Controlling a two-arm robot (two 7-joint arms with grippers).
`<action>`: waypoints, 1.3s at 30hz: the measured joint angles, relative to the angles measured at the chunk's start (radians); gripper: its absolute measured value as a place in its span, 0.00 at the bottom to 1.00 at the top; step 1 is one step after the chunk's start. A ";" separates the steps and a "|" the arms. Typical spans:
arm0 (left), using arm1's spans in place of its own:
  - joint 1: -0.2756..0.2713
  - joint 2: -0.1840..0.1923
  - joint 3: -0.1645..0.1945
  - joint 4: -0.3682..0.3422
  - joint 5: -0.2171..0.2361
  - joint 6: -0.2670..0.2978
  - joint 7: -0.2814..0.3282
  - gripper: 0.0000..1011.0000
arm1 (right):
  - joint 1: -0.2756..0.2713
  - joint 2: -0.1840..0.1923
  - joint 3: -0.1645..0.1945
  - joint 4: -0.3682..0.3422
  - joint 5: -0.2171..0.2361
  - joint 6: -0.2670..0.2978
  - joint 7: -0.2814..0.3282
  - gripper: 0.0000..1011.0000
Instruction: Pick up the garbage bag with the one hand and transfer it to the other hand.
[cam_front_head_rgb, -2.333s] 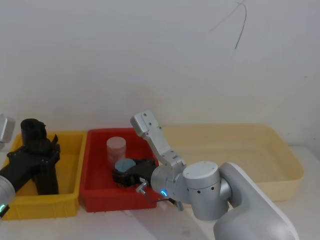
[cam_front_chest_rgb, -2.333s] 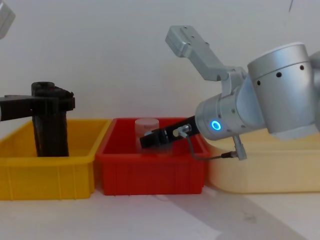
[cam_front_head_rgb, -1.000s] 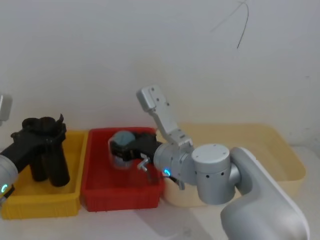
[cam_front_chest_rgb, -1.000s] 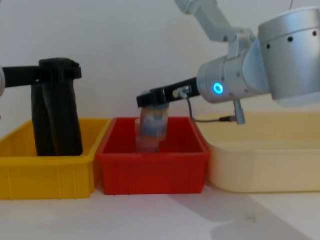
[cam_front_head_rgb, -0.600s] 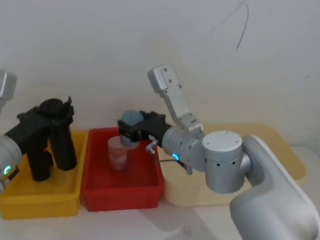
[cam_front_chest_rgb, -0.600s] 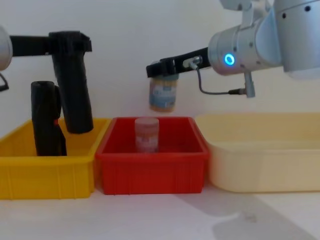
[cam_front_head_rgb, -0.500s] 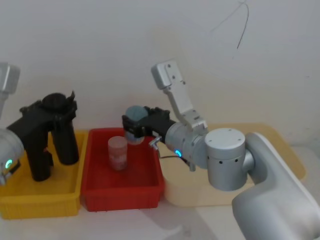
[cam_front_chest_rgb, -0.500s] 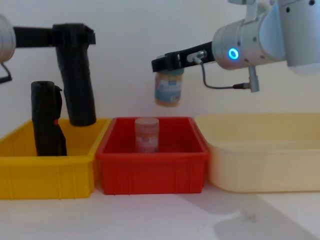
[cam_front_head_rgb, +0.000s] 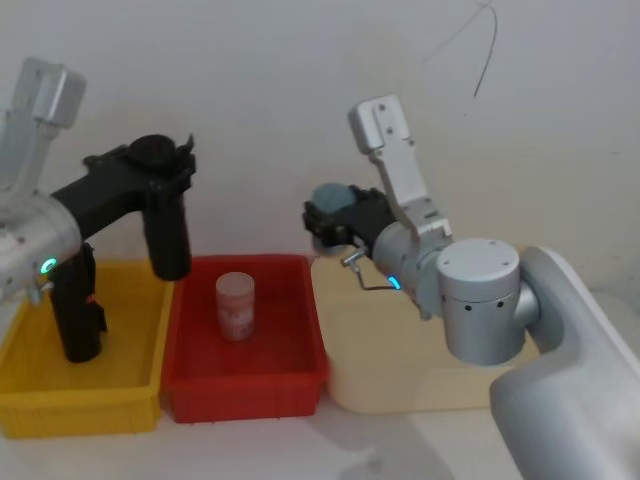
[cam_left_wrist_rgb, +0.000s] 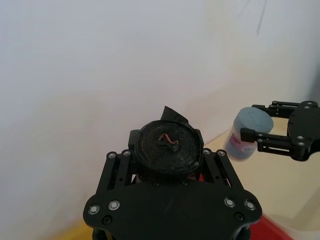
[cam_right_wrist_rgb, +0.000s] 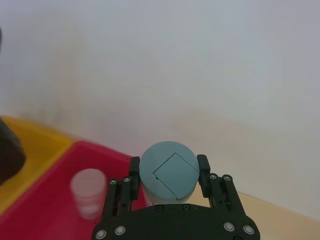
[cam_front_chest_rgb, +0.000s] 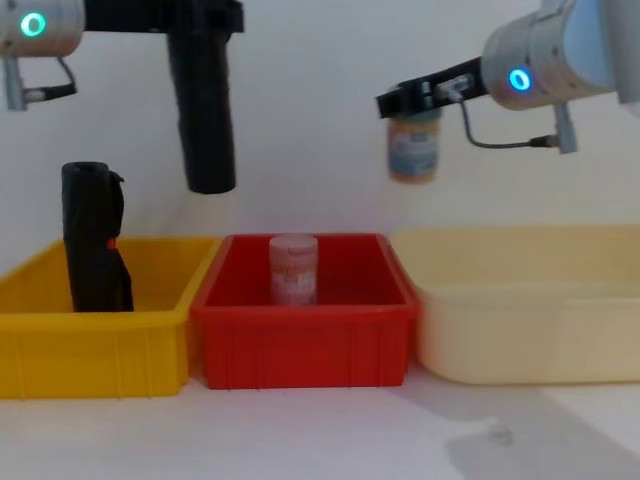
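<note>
Change: the left claw (cam_front_chest_rgb: 205, 18), on the green-ringed arm, has lifted the garbage bag (cam_front_chest_rgb: 204, 115), a tall matte black plastic roll, out of the yellow plastic bin (cam_front_chest_rgb: 95, 360). A couple of seconds back the roll's foot was down in that bin. Now it hangs upright, well clear of the rim, over the bin's right end beside the red plastic bin (cam_front_chest_rgb: 300, 352). The claw is clamped on the roll's upper end, one finger on each side.

Right claw (cam_front_chest_rgb: 412, 100), blue-ringed arm: it has also risen from the red bin and swung right. It is closed on a small clear jar with a pale blue lid (cam_front_chest_rgb: 412, 148), now in the air above the left edge of the cream plastic tray (cam_front_chest_rgb: 520, 330).

Meaning, as I judge it: the pick-up is done and the hand-over has not begun. The receiving claw is full, so the jar likely has to be released before it can take the roll. The two claws are well apart.

Materials: the roll is dull film wound tight. The left wrist view shows concentric layers at its top and a loose flap sticking up, so that end is uneven. It probably dents a little under grip. The bins are glossy, rigid, slope-walled mouldings. A second black roll with a small red mark (cam_front_chest_rgb: 92, 240) stands in the yellow bin. A translucent capped jar (cam_front_chest_rgb: 294, 268) stands mid red bin. The white worktop (cam_front_chest_rgb: 300, 430) is smooth and matt.
</note>
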 joint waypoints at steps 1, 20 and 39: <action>0.000 0.000 0.000 0.000 0.000 0.000 0.000 0.56 | 0.000 0.001 0.003 -0.001 -0.003 0.002 -0.006 0.66; -0.287 -0.140 0.115 0.483 -0.038 -0.146 -0.257 0.56 | -0.033 0.020 0.107 -0.017 -0.070 0.068 -0.173 0.66; -0.581 -0.327 0.259 1.117 -0.186 -0.409 -0.522 0.56 | -0.078 0.028 0.131 -0.038 -0.084 0.120 -0.181 0.66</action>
